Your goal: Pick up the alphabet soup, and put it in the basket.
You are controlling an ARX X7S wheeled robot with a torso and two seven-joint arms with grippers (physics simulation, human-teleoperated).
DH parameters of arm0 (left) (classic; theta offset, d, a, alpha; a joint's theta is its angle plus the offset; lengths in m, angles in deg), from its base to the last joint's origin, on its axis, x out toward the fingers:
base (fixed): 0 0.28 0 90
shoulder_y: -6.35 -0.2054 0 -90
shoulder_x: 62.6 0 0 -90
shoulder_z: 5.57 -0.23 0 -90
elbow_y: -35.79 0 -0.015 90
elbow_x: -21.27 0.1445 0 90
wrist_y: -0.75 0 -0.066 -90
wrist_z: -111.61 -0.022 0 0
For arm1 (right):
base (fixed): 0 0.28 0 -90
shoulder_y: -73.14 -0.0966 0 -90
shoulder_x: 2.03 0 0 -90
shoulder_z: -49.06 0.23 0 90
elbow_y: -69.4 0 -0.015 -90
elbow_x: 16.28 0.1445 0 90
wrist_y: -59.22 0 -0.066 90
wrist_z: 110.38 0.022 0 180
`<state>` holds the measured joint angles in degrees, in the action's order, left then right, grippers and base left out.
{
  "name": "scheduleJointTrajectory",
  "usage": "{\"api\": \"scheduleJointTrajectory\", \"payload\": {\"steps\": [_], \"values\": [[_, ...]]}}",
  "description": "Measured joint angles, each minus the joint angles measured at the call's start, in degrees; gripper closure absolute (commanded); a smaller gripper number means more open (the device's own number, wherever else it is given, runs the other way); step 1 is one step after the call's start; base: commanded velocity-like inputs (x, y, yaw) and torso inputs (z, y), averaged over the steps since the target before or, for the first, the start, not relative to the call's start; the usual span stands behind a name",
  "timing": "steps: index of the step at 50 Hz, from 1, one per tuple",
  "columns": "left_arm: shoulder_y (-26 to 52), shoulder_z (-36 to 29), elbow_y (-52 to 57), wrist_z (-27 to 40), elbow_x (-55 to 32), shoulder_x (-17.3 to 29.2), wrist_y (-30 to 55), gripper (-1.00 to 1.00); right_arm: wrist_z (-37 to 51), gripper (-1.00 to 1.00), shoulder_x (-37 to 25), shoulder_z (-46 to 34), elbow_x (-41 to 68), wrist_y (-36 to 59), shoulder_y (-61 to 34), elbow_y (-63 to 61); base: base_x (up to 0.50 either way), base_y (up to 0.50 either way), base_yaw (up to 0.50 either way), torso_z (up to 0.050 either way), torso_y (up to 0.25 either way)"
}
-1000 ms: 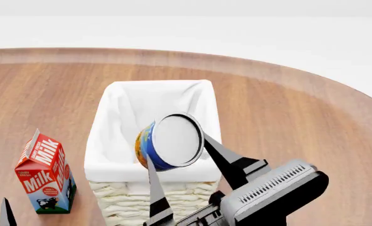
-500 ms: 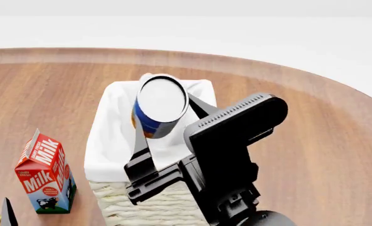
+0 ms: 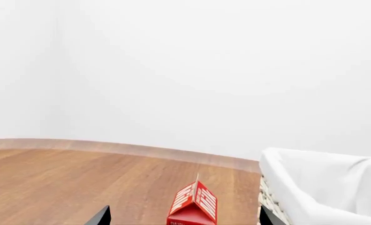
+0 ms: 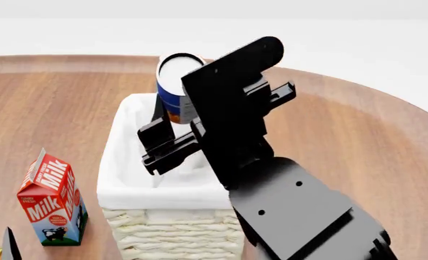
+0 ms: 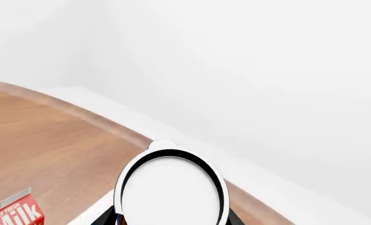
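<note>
Since a second ago, the alphabet soup [image 4: 176, 86] has been carried up over the basket's [image 4: 127, 189] far end; it's pinched between the right gripper's [image 4: 172, 116] fingers, kept clear of the rim for dropping; left gripper's opening can't be told.

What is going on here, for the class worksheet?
The right gripper holds the soup can in the air above the far end of the basket, lid facing the head camera. The can is not yet inside. A milk carton stands on the table to the basket's left. The left gripper hangs open near the carton, holding nothing.
</note>
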<state>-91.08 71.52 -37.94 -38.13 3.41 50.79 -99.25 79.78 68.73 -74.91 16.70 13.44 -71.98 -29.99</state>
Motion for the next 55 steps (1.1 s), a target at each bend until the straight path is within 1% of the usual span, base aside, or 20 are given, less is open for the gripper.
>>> {"api": "scheduleJointTrajectory", "payload": {"steps": [12, 20, 33, 46, 55], "values": [[0.2, 0.0, -0.5, -0.1, -0.2, 0.1, -0.3, -1.00, -2.3, 1.00, 3.5, -2.6, -0.9, 3.2, -6.9, 9.5, 0.00, 0.00, 0.00, 0.000, 0.001], [0.3, 0.1, -0.6, -0.1, -0.4, 0.2, -0.5, -1.00, -4.0, 1.00, 5.8, -3.7, 0.1, 7.4, -11.9, 13.6, 0.00, 0.00, 0.00, 0.000, 0.001], [0.0, 0.2, -0.3, 0.1, -0.4, 0.4, -0.7, -1.00, -6.1, 1.00, 10.2, -1.6, 4.2, 15.6, -20.4, 21.8, 0.00, 0.00, 0.00, 0.001, 0.001], [-0.4, 0.3, 0.3, 0.4, -0.5, 0.6, -0.8, -1.00, -6.1, 1.00, 14.3, -0.5, 5.3, 20.0, -26.9, 33.5, 0.00, 0.00, 0.00, 0.000, 0.000], [-0.5, 0.2, 0.7, 0.6, -0.5, 0.7, -0.7, -1.00, -5.9, 1.00, 15.3, -1.0, 5.6, 21.5, -28.9, 37.2, 0.00, 0.00, 0.00, 0.000, 0.001]]}}
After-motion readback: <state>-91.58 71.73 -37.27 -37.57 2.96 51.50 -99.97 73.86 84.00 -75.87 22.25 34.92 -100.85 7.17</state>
